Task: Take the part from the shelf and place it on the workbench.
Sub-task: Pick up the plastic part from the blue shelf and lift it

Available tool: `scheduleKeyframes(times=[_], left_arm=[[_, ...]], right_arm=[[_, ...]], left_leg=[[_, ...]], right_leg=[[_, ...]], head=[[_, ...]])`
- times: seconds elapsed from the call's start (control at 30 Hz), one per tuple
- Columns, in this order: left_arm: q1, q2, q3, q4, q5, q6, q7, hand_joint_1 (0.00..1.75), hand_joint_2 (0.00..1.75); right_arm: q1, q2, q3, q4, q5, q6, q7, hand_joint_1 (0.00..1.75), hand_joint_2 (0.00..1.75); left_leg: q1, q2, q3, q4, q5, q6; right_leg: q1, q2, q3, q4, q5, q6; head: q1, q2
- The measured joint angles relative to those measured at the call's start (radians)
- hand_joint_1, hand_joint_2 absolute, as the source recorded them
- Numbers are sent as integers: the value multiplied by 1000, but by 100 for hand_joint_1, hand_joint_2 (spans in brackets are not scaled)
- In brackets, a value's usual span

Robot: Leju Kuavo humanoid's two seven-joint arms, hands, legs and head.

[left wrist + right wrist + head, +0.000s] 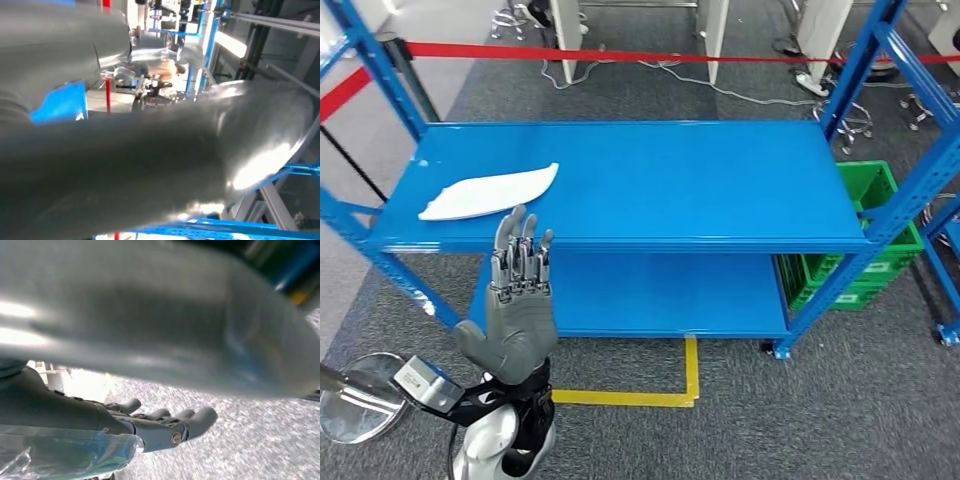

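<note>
part: flat white, elongated, on shelf | left hand fingers spread, empty | right hand seemingly empty

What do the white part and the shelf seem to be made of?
The part looks like thin white plastic or painted sheet: flat, matte, with one pointed end. Which of the two it is cannot be told. The shelf looks like painted steel: glossy blue boards that show soft reflections, and uprights with punched holes.
</note>
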Motion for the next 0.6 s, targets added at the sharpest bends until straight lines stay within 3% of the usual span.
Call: scheduleKeyframes(times=[0.07,0.1,0.13,0.2,0.27,0.3,0.33,0.4,0.43,0.5,0.6], left_arm=[[-1,0,-1,0,0,5,0,0,0],[-1,0,-1,0,-1,8,0,0,0],[0,0,-1,0,-1,12,0,0,0],[0,0,0,0,-4,19,0,0,0],[0,0,1,0,-7,21,0,0,0],[0,0,1,0,-8,22,0,0,0],[0,0,1,0,-9,22,0,0,0],[0,0,1,0,-9,22,0,0,0],[0,0,1,0,-9,23,0,0,0],[0,0,1,0,-11,27,0,0,0],[0,-1,0,-2,-20,38,0,0,0]], right_arm=[[-2,-1,-1,0,0,-2,1,0,0],[-2,-1,-1,0,1,-3,2,0,0],[-2,-1,-1,0,2,-3,2,0,0],[-3,-1,-1,0,3,-3,2,0,0],[-3,-1,-1,0,5,-3,2,0,0],[-3,-1,-2,0,5,-3,2,0,0],[-2,-1,-2,0,6,-3,3,0,0],[-2,0,-2,0,6,-3,2,0,0],[-2,0,-3,0,7,-3,2,0,0],[-4,0,-4,0,10,-2,1,0,0],[-4,-1,-5,0,15,2,-7,0,0]], left_leg=[[2,2,-15,28,11,-12],[2,2,-38,65,18,-17],[3,3,-74,119,14,-21],[3,4,-165,236,-27,-26],[3,4,-229,290,-50,-26],[3,4,-238,273,-27,-24],[3,4,-231,229,18,-22],[2,6,-196,104,111,-16],[1,8,-183,57,131,-13],[0,8,-173,18,130,-5],[3,5,-162,11,130,12]], right_leg=[[0,3,11,-3,-6,-15],[-2,3,19,-8,-11,-21],[-3,3,28,-12,-16,-26],[-3,2,43,-16,-28,-34],[-3,3,59,-16,-41,-37],[-3,5,69,-16,-48,-37],[-3,6,79,-16,-55,-36],[-3,9,96,-16,-68,-29],[-1,10,98,-16,-74,-23],[3,8,98,-18,-82,-11],[3,3,99,-6,-104,5]], head=[[-3,0],[-6,0],[-8,0],[-10,0],[-10,0],[-10,0],[-10,0],[-11,0],[-13,0],[-15,0],[-15,0]])
